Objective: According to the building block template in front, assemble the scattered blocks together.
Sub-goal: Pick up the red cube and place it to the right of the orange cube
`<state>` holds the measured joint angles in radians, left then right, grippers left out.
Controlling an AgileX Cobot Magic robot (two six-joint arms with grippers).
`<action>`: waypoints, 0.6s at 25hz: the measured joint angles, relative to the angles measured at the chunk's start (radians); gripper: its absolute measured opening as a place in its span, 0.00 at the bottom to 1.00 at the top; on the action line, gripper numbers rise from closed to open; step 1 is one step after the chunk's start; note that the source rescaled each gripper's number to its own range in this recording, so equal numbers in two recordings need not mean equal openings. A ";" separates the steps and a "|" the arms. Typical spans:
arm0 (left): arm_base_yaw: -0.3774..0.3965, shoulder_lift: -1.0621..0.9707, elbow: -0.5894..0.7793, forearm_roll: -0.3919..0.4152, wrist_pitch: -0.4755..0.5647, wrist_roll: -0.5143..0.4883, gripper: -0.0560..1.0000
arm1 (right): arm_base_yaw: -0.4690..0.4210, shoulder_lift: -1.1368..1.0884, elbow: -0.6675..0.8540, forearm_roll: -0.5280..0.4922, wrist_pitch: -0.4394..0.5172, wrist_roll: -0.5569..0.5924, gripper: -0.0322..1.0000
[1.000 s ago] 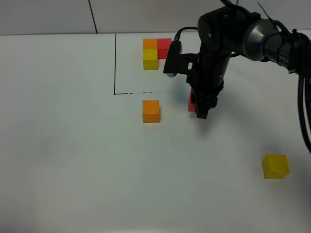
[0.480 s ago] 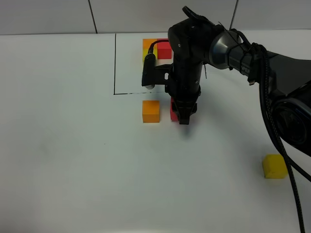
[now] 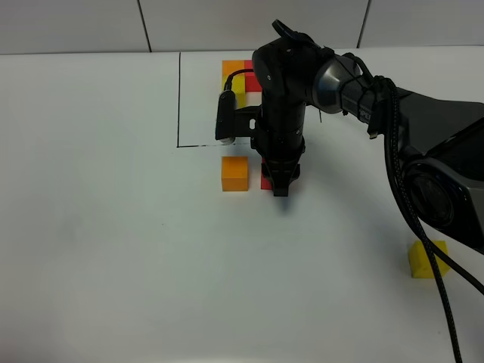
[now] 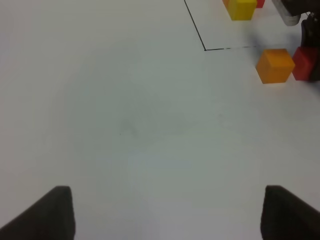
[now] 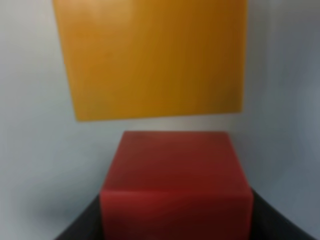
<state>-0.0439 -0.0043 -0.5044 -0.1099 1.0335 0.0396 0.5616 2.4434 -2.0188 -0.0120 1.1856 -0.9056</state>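
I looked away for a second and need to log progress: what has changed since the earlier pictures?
The right pincer, shut on the small red cube, carried it leftward in the high view to just beside the loose orange cube; a narrow gap remains. Nothing was let go. The loose yellow cube, the orange cube and the black-framed three-cube template stayed put.

All views (right wrist closest) share the orange cube.

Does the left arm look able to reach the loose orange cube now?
Probably yes: bare table lies between the left end effector and the orange cube; the right end effector, holding the red cube, crowds one side.
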 joint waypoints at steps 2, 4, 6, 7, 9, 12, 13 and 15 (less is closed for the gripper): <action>0.000 0.000 0.000 0.000 0.000 0.000 0.80 | 0.000 0.006 -0.005 0.000 0.005 0.000 0.05; 0.000 0.000 0.000 0.000 0.000 0.000 0.80 | 0.000 0.008 -0.007 0.000 0.007 0.000 0.05; 0.000 0.000 0.000 0.000 0.000 0.000 0.80 | 0.000 0.008 -0.008 0.000 0.007 0.000 0.05; 0.000 0.000 0.000 0.000 0.000 0.000 0.80 | 0.000 0.008 -0.008 0.000 0.007 0.000 0.05; 0.000 0.000 0.000 0.000 0.000 0.000 0.80 | 0.002 0.008 -0.008 0.000 0.007 0.000 0.05; 0.000 0.000 0.000 0.000 0.000 0.000 0.80 | 0.006 0.008 -0.008 -0.006 0.007 0.000 0.05; 0.000 0.000 0.000 0.000 0.000 0.000 0.80 | 0.009 0.008 -0.008 -0.010 0.007 0.000 0.05; 0.000 0.000 0.000 0.000 0.000 0.000 0.80 | 0.012 0.008 -0.008 -0.018 0.007 0.000 0.05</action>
<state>-0.0439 -0.0043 -0.5044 -0.1099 1.0335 0.0396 0.5736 2.4519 -2.0267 -0.0301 1.1929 -0.9056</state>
